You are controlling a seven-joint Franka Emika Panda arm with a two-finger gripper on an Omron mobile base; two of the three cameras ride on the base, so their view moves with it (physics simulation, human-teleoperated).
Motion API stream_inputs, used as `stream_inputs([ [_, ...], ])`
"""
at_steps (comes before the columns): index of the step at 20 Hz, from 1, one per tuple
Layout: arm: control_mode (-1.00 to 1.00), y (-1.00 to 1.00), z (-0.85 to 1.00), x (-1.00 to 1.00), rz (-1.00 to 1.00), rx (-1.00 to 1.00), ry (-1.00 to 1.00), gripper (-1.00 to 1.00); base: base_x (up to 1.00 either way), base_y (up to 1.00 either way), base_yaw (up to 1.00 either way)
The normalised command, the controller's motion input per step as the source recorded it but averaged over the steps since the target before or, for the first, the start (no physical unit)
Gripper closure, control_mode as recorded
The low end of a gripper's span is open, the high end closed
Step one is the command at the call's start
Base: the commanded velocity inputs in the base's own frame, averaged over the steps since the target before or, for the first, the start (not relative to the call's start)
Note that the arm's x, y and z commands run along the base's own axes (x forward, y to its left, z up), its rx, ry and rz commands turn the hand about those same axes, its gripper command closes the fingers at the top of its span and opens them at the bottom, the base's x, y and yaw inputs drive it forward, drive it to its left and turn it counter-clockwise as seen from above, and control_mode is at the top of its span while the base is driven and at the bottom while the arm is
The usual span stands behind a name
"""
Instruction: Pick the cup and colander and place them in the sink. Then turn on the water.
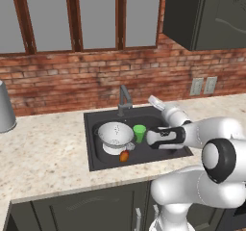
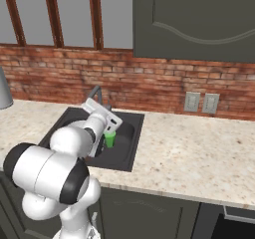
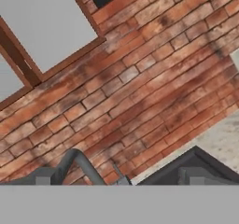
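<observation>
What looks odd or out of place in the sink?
A small orange thing lies in the sink by the colander; what it is isn't clear. The cup stands upright, nothing spilled, no water running.

cup (image 2: 110,139) and colander (image 1: 115,134) both in plain sight in the left base view

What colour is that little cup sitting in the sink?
Bright green. The cup shows best in the left base view, beside the colander.
</observation>
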Motion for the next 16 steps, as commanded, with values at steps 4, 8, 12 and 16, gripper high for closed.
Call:
stream_inputs([
  [4,-1.0,-0.06,0.0,0.0,0.02,-0.09,-0.09,-1.0,0.0,0.0,0.0],
  [8,-1.0,0.0,0.0,0.0,0.02,-0.11,-0.1,-1.0,0.0,0.0,0.0],
  [12,-1.0,0.0,-0.04,0.0,0.02,-0.13,-0.11,-1.0,0.0,0.0,0.0],
  [16,-1.0,0.0,-0.07,0.0,0.01,-0.14,-0.11,-1.0,0.0,0.0,0.0],
])
